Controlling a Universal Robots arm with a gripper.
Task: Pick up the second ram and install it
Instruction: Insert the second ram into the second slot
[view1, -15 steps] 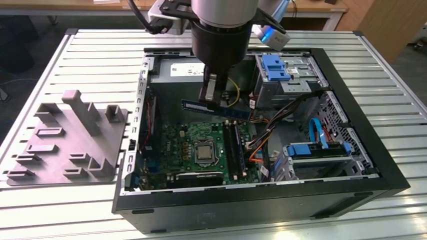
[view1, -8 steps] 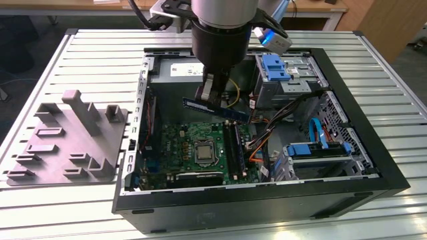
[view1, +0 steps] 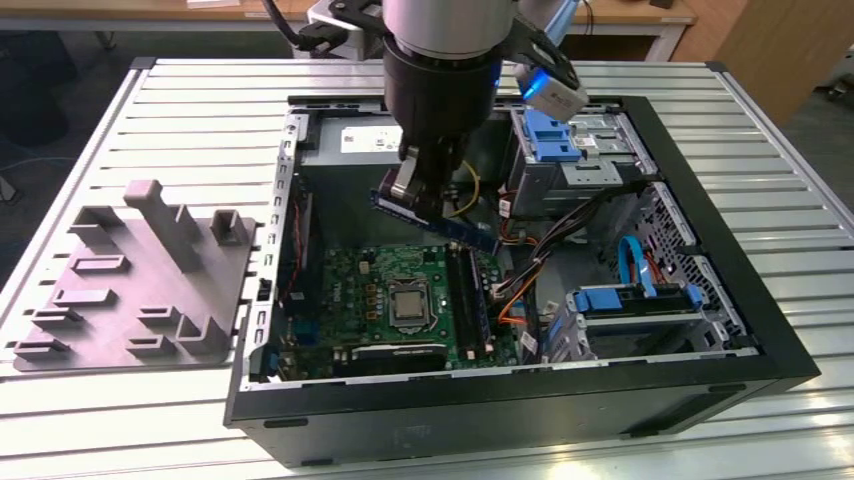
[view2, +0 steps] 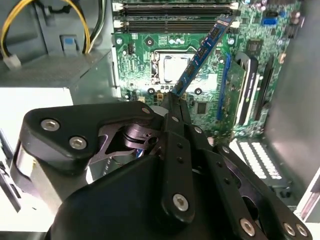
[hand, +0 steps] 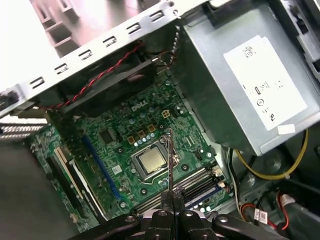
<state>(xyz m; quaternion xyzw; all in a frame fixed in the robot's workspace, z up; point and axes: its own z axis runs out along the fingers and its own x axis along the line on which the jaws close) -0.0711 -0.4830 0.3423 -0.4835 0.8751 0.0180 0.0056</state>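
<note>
Exterior view: a slatted metal table (view1: 174, 100) is carrying the whole workspace, with a wooden desk (view1: 641, 15) standing behind it. An open black computer case (view1: 694, 370) is lying on the table. A grey moulded fixture (view1: 134, 290) is sitting beside it toward the exterior view's left. Inside the case, the green motherboard (hand: 125, 130) is lying flat next to the grey power supply (hand: 210, 100), which is wearing a white printed label (hand: 265, 85). White lettering is also showing on the board near the processor socket (hand: 150, 161). I am clamping my gripper (view2: 172, 100) tight on one end of the second ram (view2: 202, 52). The strip is hanging tilted, raised over the motherboard, with its free end pointing toward the black memory slots (view2: 175, 20).
</note>
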